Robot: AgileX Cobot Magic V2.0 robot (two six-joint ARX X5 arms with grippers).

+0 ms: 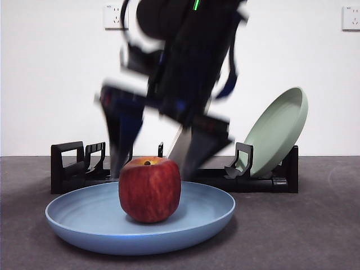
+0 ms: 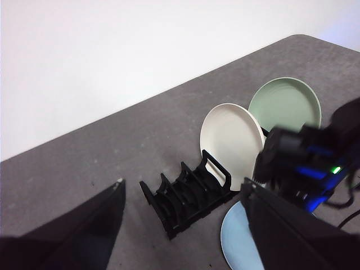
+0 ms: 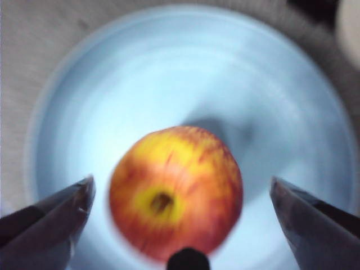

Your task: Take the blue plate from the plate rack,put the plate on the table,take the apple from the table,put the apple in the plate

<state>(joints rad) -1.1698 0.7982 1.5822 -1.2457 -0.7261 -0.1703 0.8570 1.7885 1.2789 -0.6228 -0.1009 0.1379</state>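
Felt-grey table (image 1: pixel 315 236) bears round matte blue plate (image 1: pixel 90 222).

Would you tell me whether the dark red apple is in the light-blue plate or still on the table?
In the plate: the dark red apple sits upright inside the round light-blue plate, with the right gripper open above it.

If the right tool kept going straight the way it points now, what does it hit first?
Most likely the apple: the right tool is open and points down at it, jaws wide on either side. The apple sits in the blue plate. Blur makes the height above it unclear.
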